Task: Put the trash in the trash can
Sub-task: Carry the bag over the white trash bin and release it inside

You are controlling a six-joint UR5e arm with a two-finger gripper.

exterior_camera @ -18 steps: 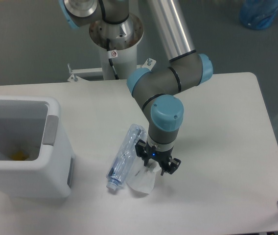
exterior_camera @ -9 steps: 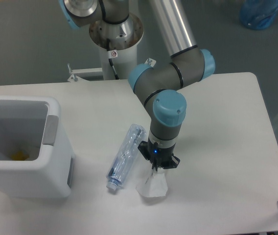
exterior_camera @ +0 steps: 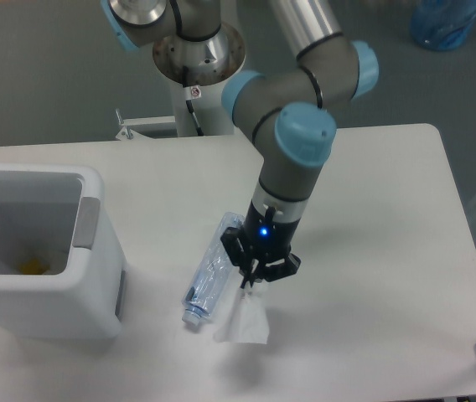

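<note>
We see our arm bent downward at frame centre, pincer (exterior_camera: 253, 282) clenched on the crumpled white tissue (exterior_camera: 243, 320), beside the bottle (exterior_camera: 213, 272).

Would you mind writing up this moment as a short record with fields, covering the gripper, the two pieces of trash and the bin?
gripper: gripper shut on the tissue's top edge, pointing down
tissue: white crumpled tissue hanging from the gripper, apparently lifted above the table
bottle: clear bluish bottle lying on its side on the table, just left of the gripper, not held
bin: white bin at the table's left edge, open top, something yellow inside
task state: neither piece of trash is in the bin yet
</note>
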